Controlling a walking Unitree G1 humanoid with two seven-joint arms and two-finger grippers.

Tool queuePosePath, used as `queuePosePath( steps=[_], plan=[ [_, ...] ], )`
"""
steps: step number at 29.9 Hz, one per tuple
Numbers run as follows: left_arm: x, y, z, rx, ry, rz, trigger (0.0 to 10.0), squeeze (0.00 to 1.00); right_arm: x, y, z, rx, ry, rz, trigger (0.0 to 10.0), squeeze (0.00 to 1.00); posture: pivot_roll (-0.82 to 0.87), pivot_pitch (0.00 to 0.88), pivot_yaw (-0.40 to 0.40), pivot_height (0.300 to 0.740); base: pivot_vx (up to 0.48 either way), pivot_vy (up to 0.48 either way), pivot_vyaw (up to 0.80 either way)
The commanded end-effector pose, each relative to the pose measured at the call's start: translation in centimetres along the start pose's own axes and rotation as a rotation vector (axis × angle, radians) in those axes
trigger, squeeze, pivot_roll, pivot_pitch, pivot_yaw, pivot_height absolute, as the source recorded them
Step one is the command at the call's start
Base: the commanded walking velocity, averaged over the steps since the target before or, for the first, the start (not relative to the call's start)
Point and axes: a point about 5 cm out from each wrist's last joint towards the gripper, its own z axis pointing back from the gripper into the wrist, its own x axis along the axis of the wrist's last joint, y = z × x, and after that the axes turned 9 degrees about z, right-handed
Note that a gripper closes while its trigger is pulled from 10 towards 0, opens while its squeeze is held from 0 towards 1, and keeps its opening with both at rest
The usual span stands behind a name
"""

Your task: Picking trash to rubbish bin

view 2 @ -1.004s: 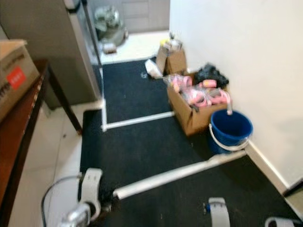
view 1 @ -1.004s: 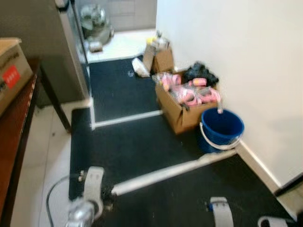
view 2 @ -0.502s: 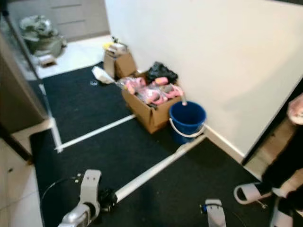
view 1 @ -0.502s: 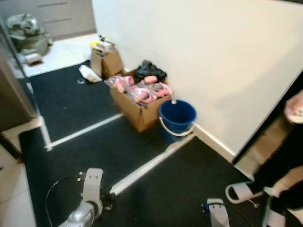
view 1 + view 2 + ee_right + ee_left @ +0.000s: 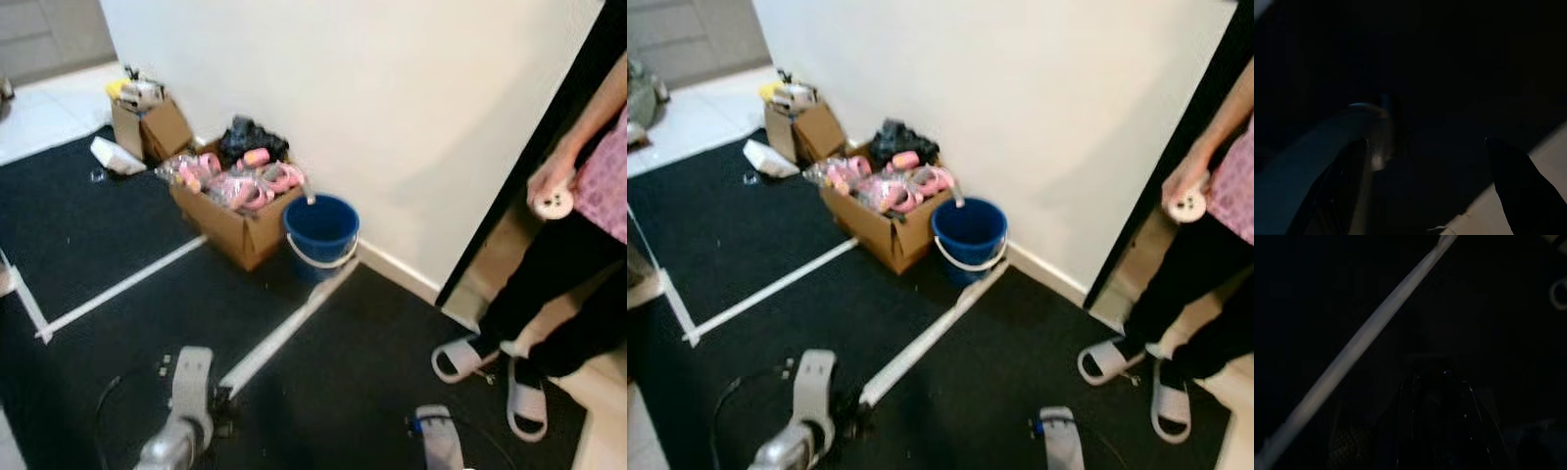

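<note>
Left arm (image 5: 181, 416) and right arm (image 5: 436, 446) hang low at the lower edge of the head views. Right gripper (image 5: 1425, 196): jaws parted, two dark fingers (image 5: 1520, 188) wide apart. Left gripper (image 5: 1437, 426): too dark to read.

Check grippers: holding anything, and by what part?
Right gripper has open jaws with nothing between them. Left gripper is too dark to tell.

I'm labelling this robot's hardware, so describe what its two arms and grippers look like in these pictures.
The left arm is a silver-grey metal limb with a rounded joint and a thin dark cable looping out beside it. The right arm is the same silver-grey, with a small blue fitting at its near end. In the dark wrist views, the left gripper and the right gripper have long, glossy black fingers.
</note>
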Motion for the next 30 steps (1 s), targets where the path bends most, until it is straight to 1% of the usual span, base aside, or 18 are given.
queuePosePath(
  steps=[1, 7, 19, 30],
  plan=[
    [-0.39, 0.18, 0.24, -0.002, 0.003, 0.014, 10.0, 0.0, -0.86, -0.14, 0.18, 0.001, 0.021, 0.015, 10.0, 0.0, -0.08, 0.082, 0.032, 0.74, 0.0, 0.0, 0.0],
    [-0.34, 0.04, 0.26, -0.016, -0.009, 0.018, 10.0, 0.0, -0.7, -0.45, 0.16, -0.002, 0.019, 0.017, 10.0, 0.0, -0.08, 0.084, 0.028, 0.74, 0.31, 0.0, 0.0],
    [0.19, -0.08, 0.02, -0.013, -0.026, 0.025, 10.0, 0.0, -0.02, -0.79, 0.06, -0.005, -0.001, 0.019, 10.0, 0.0, -0.08, 0.086, 0.028, 0.74, 0.386, 0.0, 0.0],
    [0.31, -0.19, -0.06, -0.012, -0.032, 0.033, 10.0, 0.0, -0.03, -0.97, 0.09, -0.011, -0.006, 0.015, 10.0, 0.0, -0.08, 0.085, 0.023, 0.74, 0.382, 0.0, 0.0]
  ],
)
